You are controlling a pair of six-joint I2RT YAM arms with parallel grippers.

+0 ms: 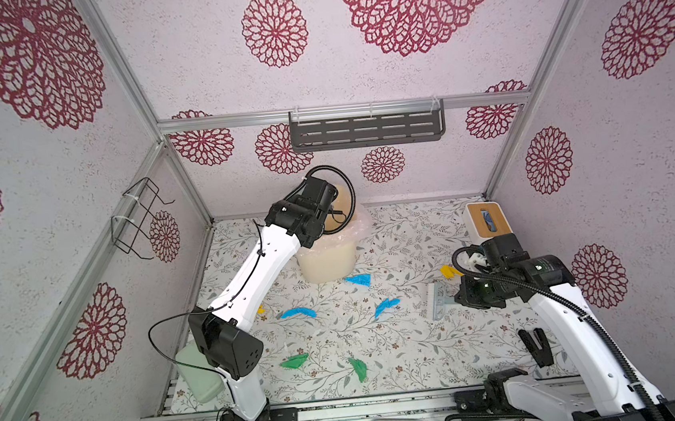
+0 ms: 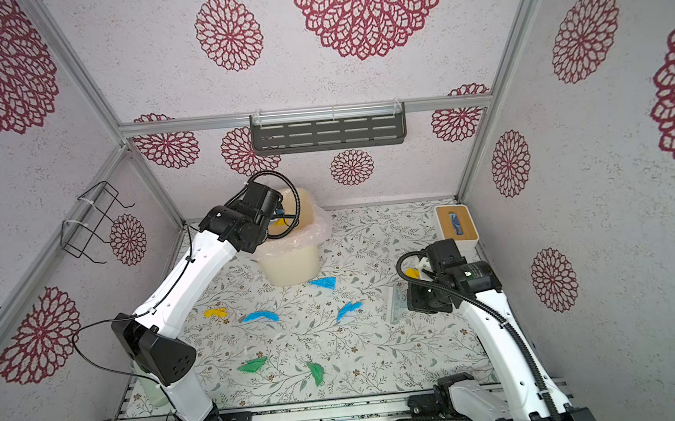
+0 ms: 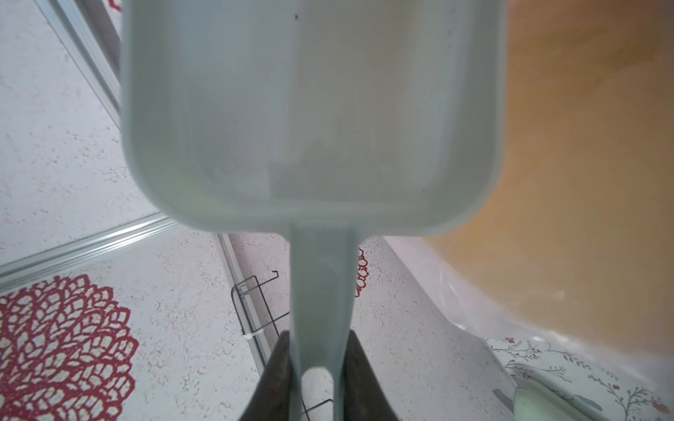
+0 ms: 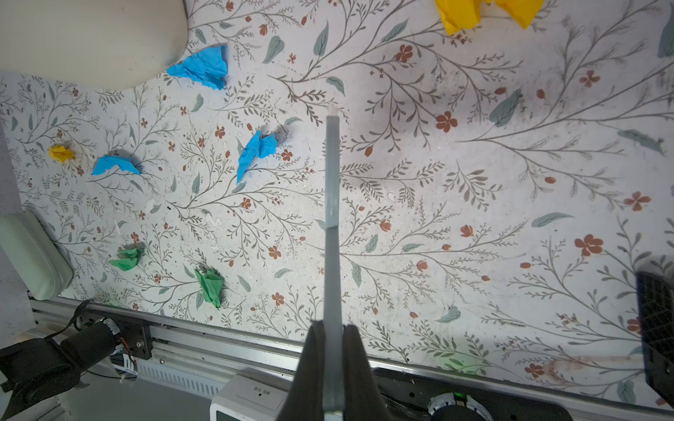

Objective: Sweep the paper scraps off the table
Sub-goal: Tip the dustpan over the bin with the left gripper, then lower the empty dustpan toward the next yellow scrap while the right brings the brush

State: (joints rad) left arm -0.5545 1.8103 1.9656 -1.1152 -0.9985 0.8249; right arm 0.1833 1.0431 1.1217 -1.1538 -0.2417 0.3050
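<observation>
Several paper scraps lie on the table [image 1: 415, 350]: blue ones [image 1: 358, 279] [image 1: 298, 313] [image 1: 386, 306], green ones [image 1: 295, 361] [image 1: 359, 368] and yellow ones [image 1: 449, 271] [image 2: 215, 312]. The right wrist view shows them too, blue [image 4: 255, 151], green [image 4: 210, 286], yellow [image 4: 485, 12]. My left gripper [image 3: 319, 333] is shut on the handle of the pale blue dustpan [image 3: 313, 109], held tilted over the cream bin [image 1: 328, 262]. My right gripper [image 4: 333, 325] is shut on the thin grey-blue brush [image 4: 332, 226], low over the table at the right [image 1: 439, 300].
A clear liner hangs over the bin's rim [image 2: 312, 232]. A tissue box with a wooden lid [image 1: 489, 219] stands at the back right. A pale green box [image 1: 198, 373] sits front left and a black stand [image 1: 536, 346] front right. A wire rack [image 1: 136, 220] hangs on the left wall.
</observation>
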